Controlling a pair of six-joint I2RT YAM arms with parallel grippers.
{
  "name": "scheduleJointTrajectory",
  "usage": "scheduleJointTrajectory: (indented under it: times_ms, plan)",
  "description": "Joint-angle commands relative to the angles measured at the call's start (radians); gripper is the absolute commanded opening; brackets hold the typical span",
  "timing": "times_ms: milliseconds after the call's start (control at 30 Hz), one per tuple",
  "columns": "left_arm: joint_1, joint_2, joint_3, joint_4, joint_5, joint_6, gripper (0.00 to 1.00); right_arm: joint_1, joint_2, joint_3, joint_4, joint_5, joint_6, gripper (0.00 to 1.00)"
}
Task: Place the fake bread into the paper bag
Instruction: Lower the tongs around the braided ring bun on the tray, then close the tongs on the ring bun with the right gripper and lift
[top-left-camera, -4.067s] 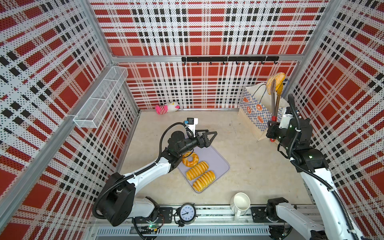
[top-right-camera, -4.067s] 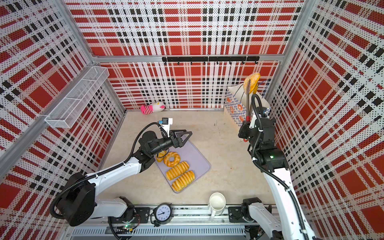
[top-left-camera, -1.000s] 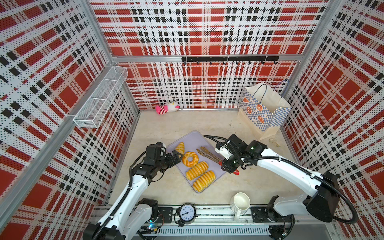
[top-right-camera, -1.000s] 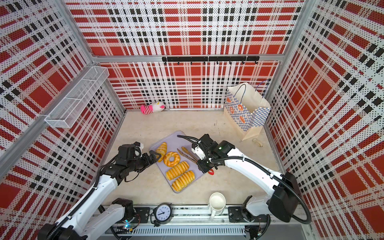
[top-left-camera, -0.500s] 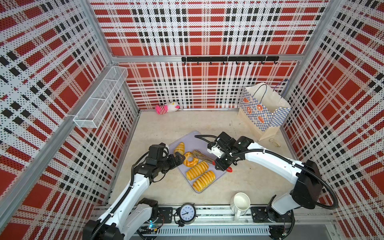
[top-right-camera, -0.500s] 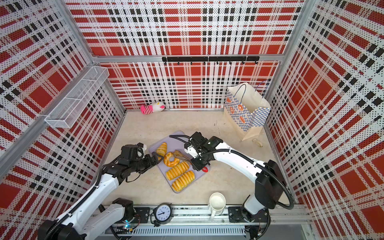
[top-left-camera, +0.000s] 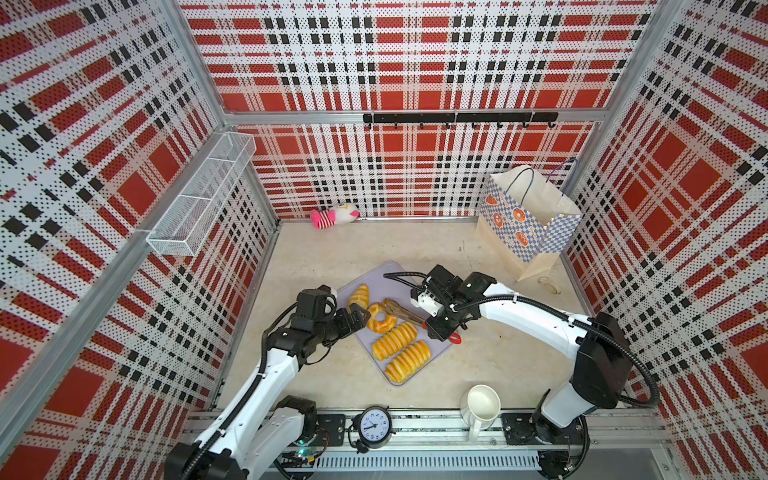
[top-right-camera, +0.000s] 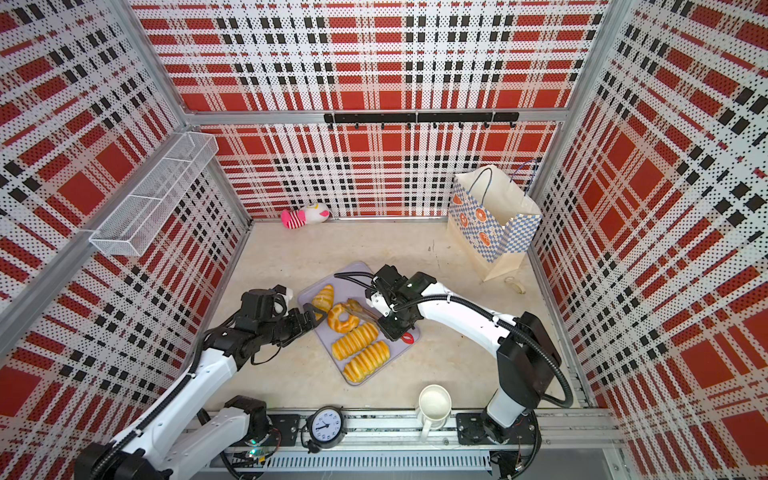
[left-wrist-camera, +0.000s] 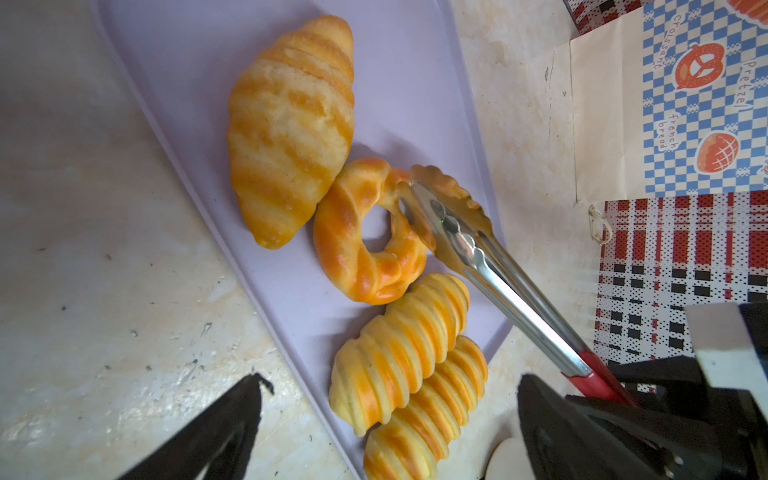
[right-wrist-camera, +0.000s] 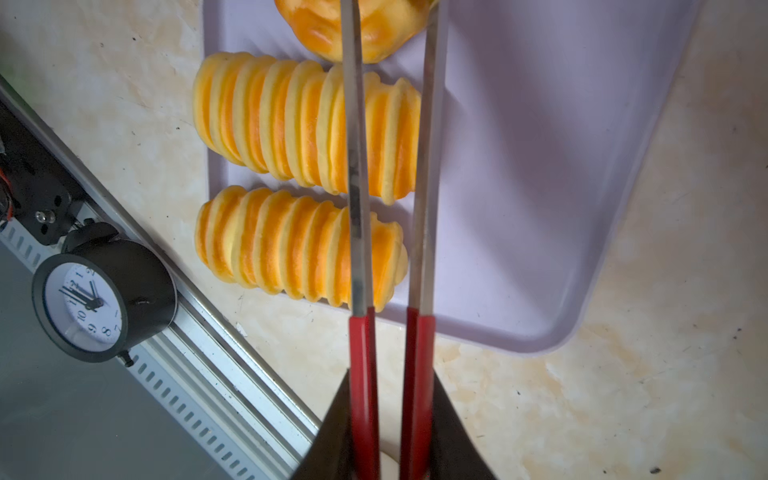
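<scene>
Black and spread wide, the left gripper (top-left-camera: 356, 319) holds nothing. It sits low at the left edge of a lavender plastic tray (top-left-camera: 395, 280), one fingertip just beside the near end of a croissant (top-left-camera: 358, 296). That croissant lies towards the back of the tray. Touching it in the middle is a ring doughnut (left-wrist-camera: 336, 237). Towards the front, a ridged loaf (top-left-camera: 395, 340) rests against the ring, with a second ridged loaf (top-left-camera: 408, 360) pressed alongside it. Steel tongs (top-left-camera: 405, 311) reach in from the right. In the left wrist view their scalloped tips straddle one side of the ring, one blade by the hole's edge and the other outside the rim. The right gripper (top-left-camera: 442, 328) is pressed together on the tongs' red handles, just off the tray's right edge. Farther right and well apart from the tray, the paper bag (top-left-camera: 523, 224) stands upright with its mouth open in the back right corner; whether anything lies inside it I cannot tell
</scene>
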Motion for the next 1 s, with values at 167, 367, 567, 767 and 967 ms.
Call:
scheduleJointTrajectory:
  times_ms: [167,367,567,767,967]
  plan:
    - [-0.006,-0.044,-0.006,-0.001,-0.004,0.007,0.98,0.013,-0.04,0.04,0.033,0.062,0.003,0.25]
    - [-0.006,-0.038,-0.006,-0.001,-0.001,0.008,0.98,0.013,-0.07,0.039,0.002,0.103,0.006,0.29]
    - [-0.006,-0.028,-0.005,-0.002,0.001,0.009,0.98,0.013,-0.028,0.044,-0.009,0.069,-0.011,0.29]
    - [-0.006,-0.029,-0.006,-0.001,0.0,0.008,0.98,0.013,0.015,0.069,-0.021,0.055,-0.028,0.29]
    - [-0.006,-0.033,-0.008,-0.001,-0.002,0.006,0.98,0.013,0.041,0.079,-0.036,0.047,-0.036,0.29]
